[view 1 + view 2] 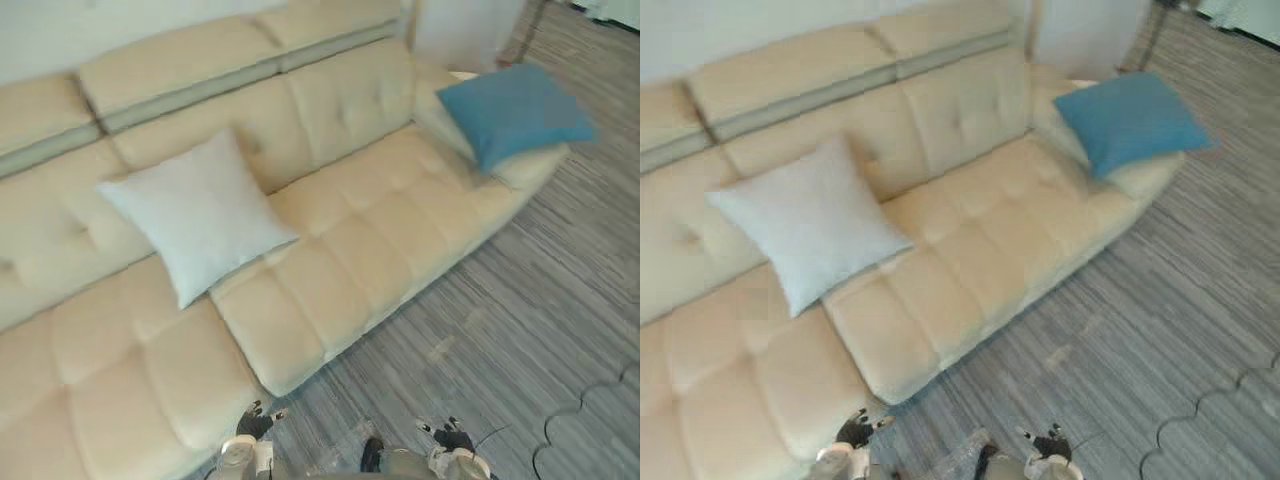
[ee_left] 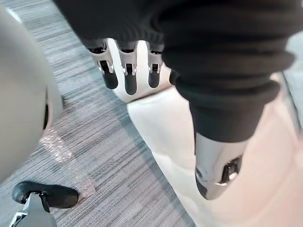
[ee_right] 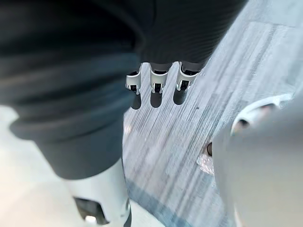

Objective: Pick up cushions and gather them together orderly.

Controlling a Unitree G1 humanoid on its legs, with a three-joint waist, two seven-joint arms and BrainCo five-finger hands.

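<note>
A white cushion (image 1: 196, 214) leans tilted against the backrest of the cream sofa (image 1: 370, 250), left of its middle. A blue cushion (image 1: 515, 112) lies on the sofa's right armrest, at the far right. Both hands hang low in front of the sofa, far from either cushion. My left hand (image 2: 129, 71) is open with straight fingers and holds nothing; it hovers over the sofa's front edge and the floor, and shows as (image 1: 254, 424) in the left eye view. My right hand (image 3: 155, 84) is open and holds nothing above the floor, also low in the left eye view (image 1: 452, 438).
Grey striped carpet (image 1: 530, 320) spreads in front of and to the right of the sofa. A white upright panel (image 1: 465, 30) stands beyond the sofa's right end.
</note>
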